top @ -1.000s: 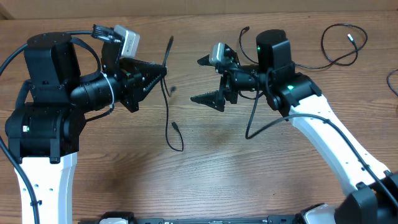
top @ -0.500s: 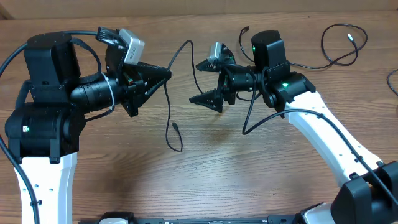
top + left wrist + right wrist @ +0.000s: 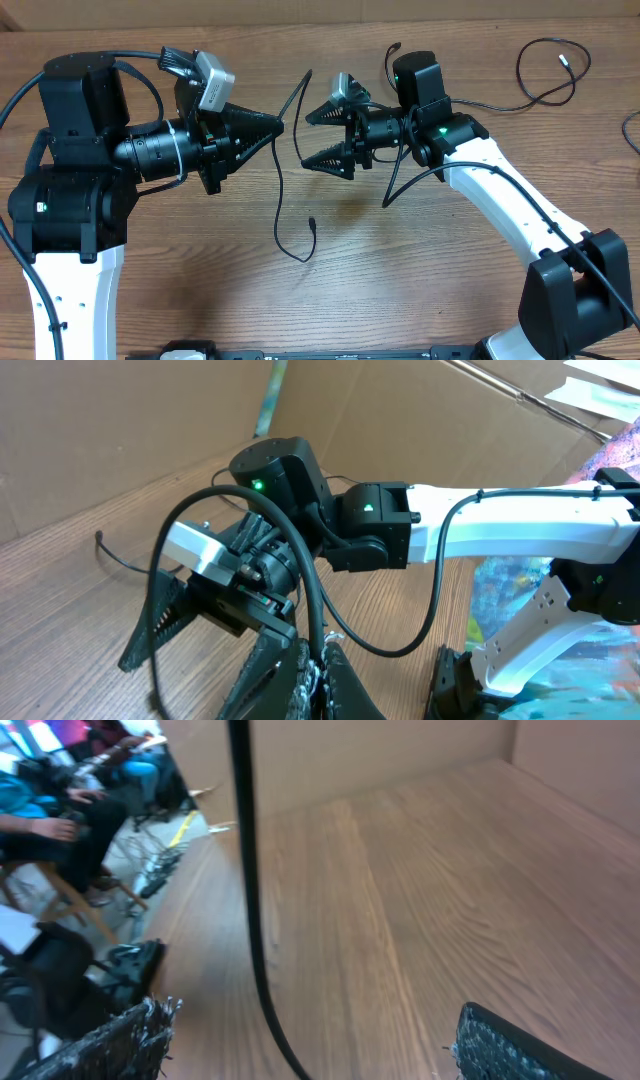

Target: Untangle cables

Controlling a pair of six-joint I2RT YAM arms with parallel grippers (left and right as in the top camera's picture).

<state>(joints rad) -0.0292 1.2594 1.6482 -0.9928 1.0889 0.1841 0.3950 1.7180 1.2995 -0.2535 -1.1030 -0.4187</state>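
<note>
1. Pinching the cable (image 3: 279, 190) in closed jaws, the left tool (image 3: 278, 125) holds it up, its tail trailing onto the bench (image 3: 400, 290). A weak pinch could let it slip.
2. Just beside that cable, the right tool (image 3: 308, 138) has its jaws wide apart. If the cable swings, it may close on air.
3. Far right, another cable (image 3: 548, 80) lies on the bench, well apart.

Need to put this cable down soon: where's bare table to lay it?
Bare table at the near edge's centre, below the hanging cable. Crowded mid-table, where left hand and right hand meet; a second cable loops far right.
</note>
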